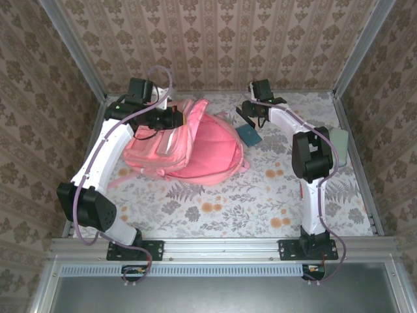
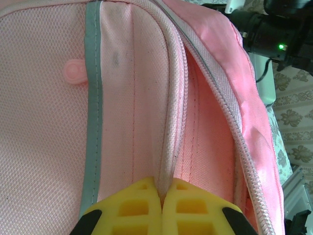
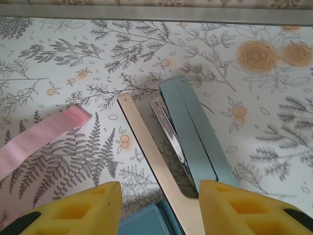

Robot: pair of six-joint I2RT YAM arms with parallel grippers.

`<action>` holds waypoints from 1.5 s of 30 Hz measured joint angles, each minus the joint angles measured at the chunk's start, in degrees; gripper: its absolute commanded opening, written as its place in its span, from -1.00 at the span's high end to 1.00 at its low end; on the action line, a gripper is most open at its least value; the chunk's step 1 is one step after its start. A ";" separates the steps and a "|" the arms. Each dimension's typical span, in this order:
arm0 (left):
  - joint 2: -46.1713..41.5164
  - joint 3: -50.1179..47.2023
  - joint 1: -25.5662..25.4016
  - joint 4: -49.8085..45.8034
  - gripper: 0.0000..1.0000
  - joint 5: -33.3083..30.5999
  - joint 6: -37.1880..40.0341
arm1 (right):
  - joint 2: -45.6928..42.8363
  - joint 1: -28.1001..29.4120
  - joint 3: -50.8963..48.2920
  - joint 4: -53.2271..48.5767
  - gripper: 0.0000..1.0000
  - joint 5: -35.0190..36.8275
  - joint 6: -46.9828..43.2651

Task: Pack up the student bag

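2 grippers matter here, and each has its own job. The left gripper (image 2: 161,188) is clenched on the zipper edge (image 2: 173,98) of the student bag (image 1: 195,150), with the trim pinched tight between its yellow fingers. The bag lies on the left half of the flowery table (image 1: 215,208). Its opening shows just beside the edge that is held.

The right gripper (image 3: 159,185) is low over a teal thing (image 3: 188,127) with a shiny metal strip (image 3: 146,142). I cannot tell what this thing is. Its fingers stand apart with the thing between them. A gap shows beside 1 finger, so I think it is not pinched yet.

The teal thing is long, and it points away from the right wrist, so the fingers would close across its thin side. It lies just to the right of the bag, near a loose pink strap (image 3: 39,137). The right arm is much nearer to it. To pack it, that arm would have to carry it left, toward the opening held by the left gripper.
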 measured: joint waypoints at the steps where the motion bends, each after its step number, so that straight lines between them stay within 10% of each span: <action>1: 0.00 0.00 0.00 0.00 1.00 0.00 0.00 | 1.55 0.09 2.01 -1.01 0.05 0.00 -0.72; 12: 0.00 0.00 0.00 -0.02 1.00 -0.02 0.00 | 13.88 0.42 20.22 -11.93 0.07 0.09 -2.99; 45: -0.15 -1.36 0.00 1.09 1.00 0.63 -0.07 | 7.48 3.72 12.31 -18.84 0.94 10.56 -1.99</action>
